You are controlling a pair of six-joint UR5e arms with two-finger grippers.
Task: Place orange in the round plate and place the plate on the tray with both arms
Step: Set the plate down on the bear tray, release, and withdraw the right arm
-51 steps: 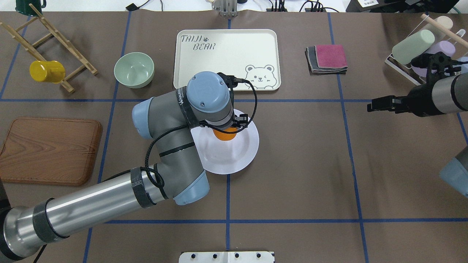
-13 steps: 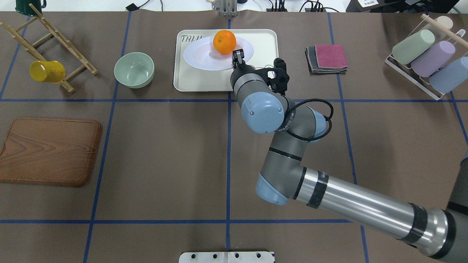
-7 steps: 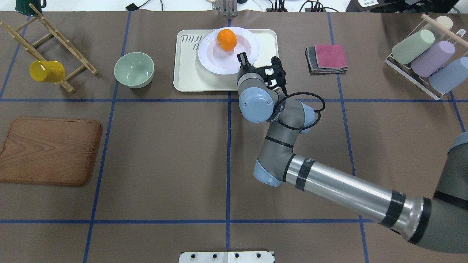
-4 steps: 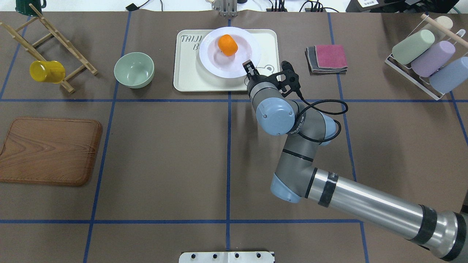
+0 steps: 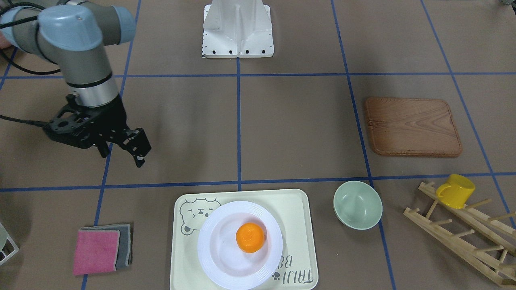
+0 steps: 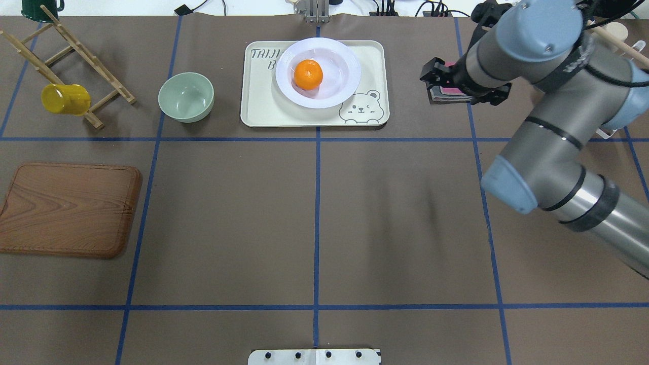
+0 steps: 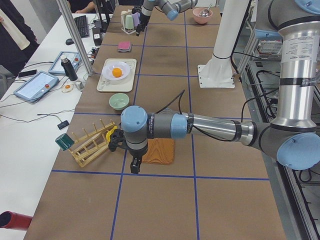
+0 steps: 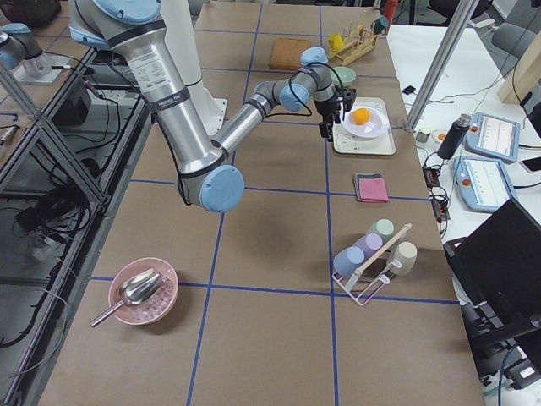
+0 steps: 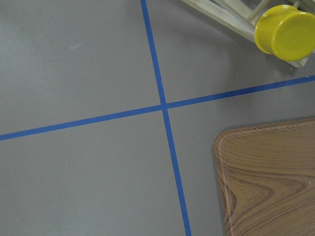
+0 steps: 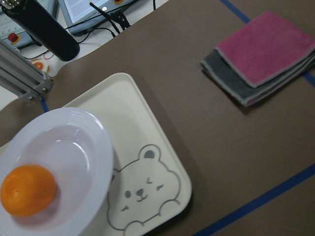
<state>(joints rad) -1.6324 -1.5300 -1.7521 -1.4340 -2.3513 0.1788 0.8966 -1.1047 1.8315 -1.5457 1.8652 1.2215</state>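
The orange (image 6: 308,74) lies in the sunken centre of the round white plate (image 6: 349,76). That plate rests on the cream bear tray (image 6: 263,109) at the table's far side, seen also in the front view as orange (image 5: 250,237), plate (image 5: 213,257) and tray (image 5: 296,209). My right gripper (image 5: 121,156) hangs open and empty above the bare table, well clear of the tray and near the folded cloths. The right wrist view looks down on orange (image 10: 27,189) and plate (image 10: 74,147). My left gripper (image 7: 135,167) shows only in the exterior left view, by the wooden board; it is empty, but I cannot tell whether it is open.
A pale green bowl (image 6: 185,96) sits left of the tray. A wooden rack with a yellow mug (image 6: 66,99) and a wooden board (image 6: 68,208) lie further left. Folded pink and grey cloths (image 5: 100,249) lie right of the tray. A rack of cups (image 8: 372,254) stands beyond them.
My right gripper set the plate with the orange on the tray, let go and drew back up to the right. The orange settled in the plate's centre. My left arm left the overhead view.
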